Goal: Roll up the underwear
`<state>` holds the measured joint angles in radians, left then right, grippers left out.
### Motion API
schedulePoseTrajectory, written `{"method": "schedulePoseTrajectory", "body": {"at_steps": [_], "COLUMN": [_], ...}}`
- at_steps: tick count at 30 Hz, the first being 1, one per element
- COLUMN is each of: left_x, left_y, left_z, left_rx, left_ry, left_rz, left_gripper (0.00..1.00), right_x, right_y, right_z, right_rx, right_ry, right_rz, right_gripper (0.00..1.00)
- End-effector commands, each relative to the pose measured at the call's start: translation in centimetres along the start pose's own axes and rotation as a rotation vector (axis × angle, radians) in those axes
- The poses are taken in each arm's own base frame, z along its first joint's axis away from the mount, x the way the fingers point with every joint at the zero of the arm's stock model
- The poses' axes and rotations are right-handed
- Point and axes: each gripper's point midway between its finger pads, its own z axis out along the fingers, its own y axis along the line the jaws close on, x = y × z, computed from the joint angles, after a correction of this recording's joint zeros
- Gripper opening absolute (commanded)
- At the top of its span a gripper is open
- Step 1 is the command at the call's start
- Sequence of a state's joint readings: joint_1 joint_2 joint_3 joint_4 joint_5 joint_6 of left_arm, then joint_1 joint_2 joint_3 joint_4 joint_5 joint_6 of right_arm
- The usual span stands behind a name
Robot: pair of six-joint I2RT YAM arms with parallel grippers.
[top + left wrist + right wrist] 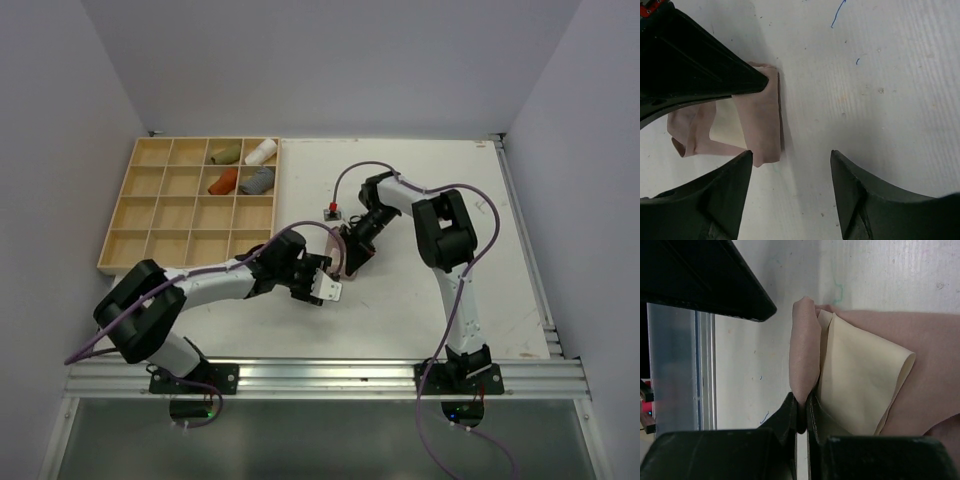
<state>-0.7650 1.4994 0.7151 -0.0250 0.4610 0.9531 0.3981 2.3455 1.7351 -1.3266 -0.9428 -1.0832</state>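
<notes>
Left gripper [790, 159] released, jaws apart beside pale beige-pink cloth underwear [760, 117], left of its wrist view. Right gripper [801, 407] clenched on its folded edge. Folded only, rolling left; rust-orange cloth roll [223, 181] already in wooden grid tray [118, 215], upper left

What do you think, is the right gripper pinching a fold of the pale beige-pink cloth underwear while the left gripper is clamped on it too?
Not quite. The left gripper is not clamped on it: the left wrist view shows its jaws open beside the pale beige-pink cloth underwear. The right gripper does pinch a fold of it.
</notes>
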Motion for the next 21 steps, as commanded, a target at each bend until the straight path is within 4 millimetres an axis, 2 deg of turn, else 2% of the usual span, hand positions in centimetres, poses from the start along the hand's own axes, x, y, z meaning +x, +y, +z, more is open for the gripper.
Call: {"method": "schedulePoseTrajectory", "body": {"at_steps": [1, 8, 9, 11, 12, 14, 15, 16, 17, 18, 19, 20, 21], "left_x": [-2.7, -2.6, -2.1, -2.2, -1.6, -1.6, -0.5, -0.2, -0.6, 1.0, 0.2, 0.4, 1.3], "left_y": [5.1, 6.4, 6.1, 6.3, 5.7, 6.0, 4.6, 4.3, 5.0, 2.9, 3.7, 3.1, 1.2], "left_z": [1.0, 2.5, 3.0, 3.5, 4.1, 4.6, 5.3, 5.5, 5.7, 6.2, 6.4, 6.5, 6.4], "left_rx": [-0.156, -0.185, -0.165, -0.157, -0.124, -0.102, -0.033, -0.007, -0.004, 0.088, 0.104, 0.144, 0.228], "left_ry": [-0.059, -0.045, -0.034, -0.039, -0.023, -0.017, 0.018, 0.030, 0.034, 0.085, 0.077, 0.088, 0.124], "left_rz": [0.168, 0.181, 0.174, 0.173, 0.161, 0.166, 0.148, 0.146, 0.142, 0.098, 0.098, 0.073, 0.028], "left_gripper": [0.66, 0.63, 0.63, 0.58, 0.56, 0.44, 0.39, 0.31, 0.28, 0.21, 0.18, 0.15, 0.13], "right_x": [-0.3, 0.1, 0.1, 0.1, 0.1, 0.1, 0.2, 0.1, -0.2, -0.5, -1.0, -1.3, -1.7], "right_y": [1.1, 1.1, 1.1, 1.1, 1.1, 1.0, 1.0, 1.2, 1.1, 1.1, 1.0, 0.8, 0.7], "right_z": [-0.5, -0.5, -0.5, -0.5, -0.5, -0.6, -0.7, -0.8, -1.0, -1.3, -1.7, -2.3, -2.8], "right_rx": [-0.033, -0.042, -0.045, -0.048, -0.050, -0.050, -0.052, -0.057, -0.055, -0.054, -0.044, -0.028, -0.019], "right_ry": [-0.025, -0.021, -0.023, -0.026, -0.027, -0.031, -0.035, -0.041, -0.058, -0.073, -0.085, -0.096, -0.107], "right_rz": [0.042, 0.047, 0.051, 0.052, 0.055, 0.056, 0.058, 0.063, 0.062, 0.063, 0.078, 0.083, 0.086], "right_gripper": [0.05, 0.06, 0.06, 0.06, 0.06, 0.07, 0.11, 0.16, 0.22, 0.33, 0.39, 0.43, 0.56]}}
